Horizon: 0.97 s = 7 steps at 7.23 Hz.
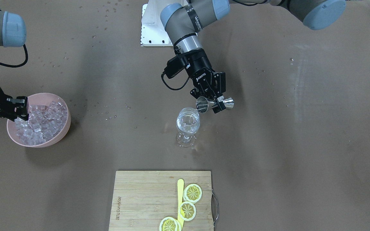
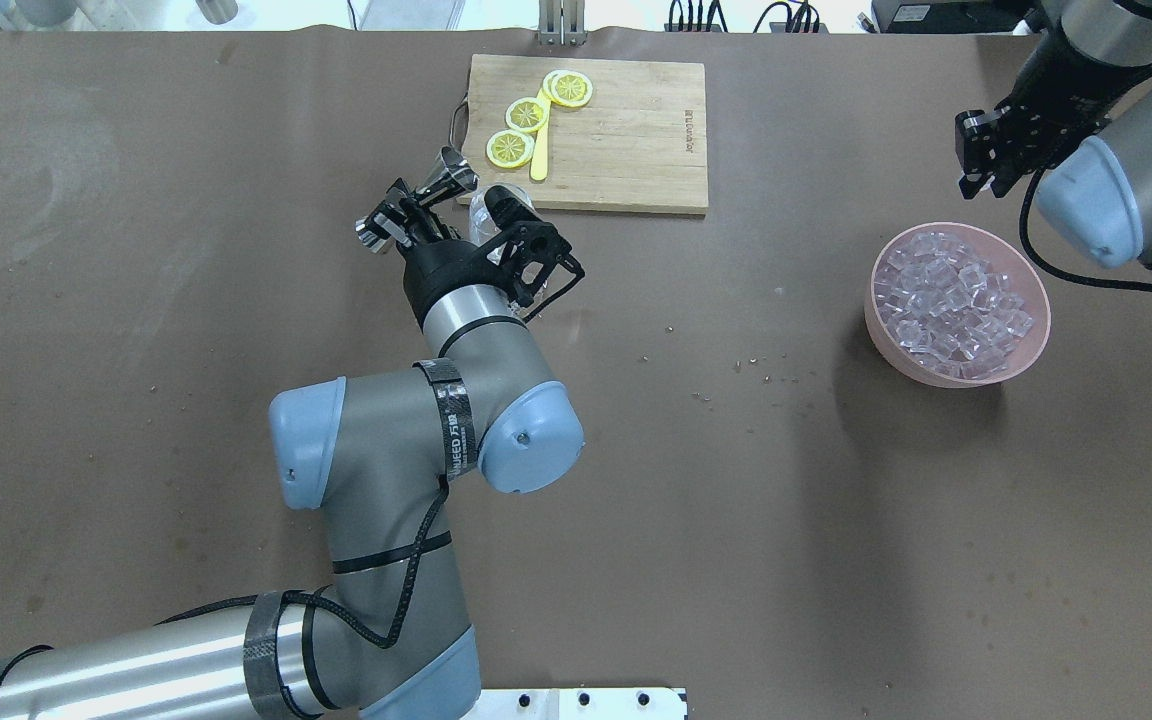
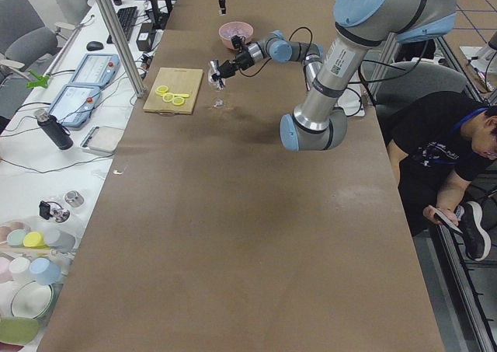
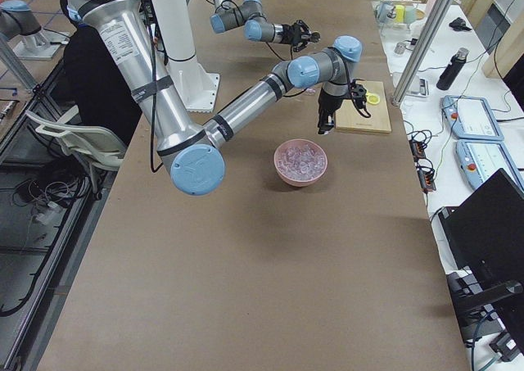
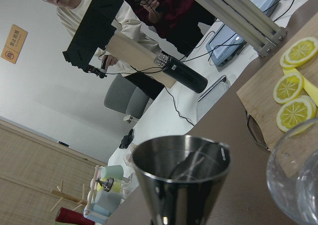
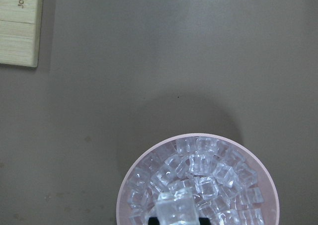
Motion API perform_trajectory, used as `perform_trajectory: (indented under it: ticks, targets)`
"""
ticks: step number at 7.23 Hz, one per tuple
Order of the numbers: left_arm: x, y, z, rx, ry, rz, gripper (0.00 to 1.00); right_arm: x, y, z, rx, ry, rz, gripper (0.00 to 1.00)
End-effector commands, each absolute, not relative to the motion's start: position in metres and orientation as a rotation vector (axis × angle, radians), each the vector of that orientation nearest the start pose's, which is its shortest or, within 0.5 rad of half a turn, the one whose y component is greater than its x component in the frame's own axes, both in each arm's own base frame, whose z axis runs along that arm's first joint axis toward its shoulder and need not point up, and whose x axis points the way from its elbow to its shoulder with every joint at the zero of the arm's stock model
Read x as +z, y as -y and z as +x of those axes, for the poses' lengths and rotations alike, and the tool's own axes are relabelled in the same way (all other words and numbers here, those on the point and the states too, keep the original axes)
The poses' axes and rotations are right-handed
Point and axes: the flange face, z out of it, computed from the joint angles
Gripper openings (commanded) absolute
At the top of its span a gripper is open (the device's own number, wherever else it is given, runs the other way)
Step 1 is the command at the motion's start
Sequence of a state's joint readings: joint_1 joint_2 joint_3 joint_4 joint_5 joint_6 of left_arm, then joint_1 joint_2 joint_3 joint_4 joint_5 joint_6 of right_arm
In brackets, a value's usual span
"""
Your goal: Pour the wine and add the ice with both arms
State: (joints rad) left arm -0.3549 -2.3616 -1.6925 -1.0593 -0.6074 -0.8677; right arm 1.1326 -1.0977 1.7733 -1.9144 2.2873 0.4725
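My left gripper [image 1: 215,103] is shut on a steel jigger [image 1: 204,104], tipped sideways with its mouth at the rim of the wine glass [image 1: 188,125]. The glass stands upright and holds a little clear wine [image 1: 188,127], barely visible. In the left wrist view the jigger [image 5: 181,180] fills the foreground, with the glass [image 5: 298,180] to its right. My right gripper [image 1: 21,108] hangs over the pink bowl [image 1: 61,131] of ice [image 1: 43,122]. The right wrist view shows it shut on one ice cube [image 6: 174,207], held above the bowl [image 6: 129,175].
A bamboo cutting board [image 1: 140,199] with three lemon slices [image 1: 192,192] and a yellow stick lies near the glass on the operators' side. The white base block [image 1: 153,29] stands at the robot's edge. Water drops speckle the brown table cover.
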Motion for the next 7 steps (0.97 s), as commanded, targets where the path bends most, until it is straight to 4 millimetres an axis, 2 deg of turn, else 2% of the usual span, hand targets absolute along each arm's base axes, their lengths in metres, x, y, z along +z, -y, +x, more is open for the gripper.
perform_trajectory:
  ticks: [1,7]
  targets:
    - [0.1628,0.4307,0.5473,0.132,0.17,1.0,0.09,0.3338,0.5902,-0.1955,-0.078,0.786,-0.028,0.0]
    - [0.1622,0.4317,0.548,0.192,0.256,0.954,0.09,0.3302,0.5906,-0.1956,-0.079,0.798,-0.03,0.0]
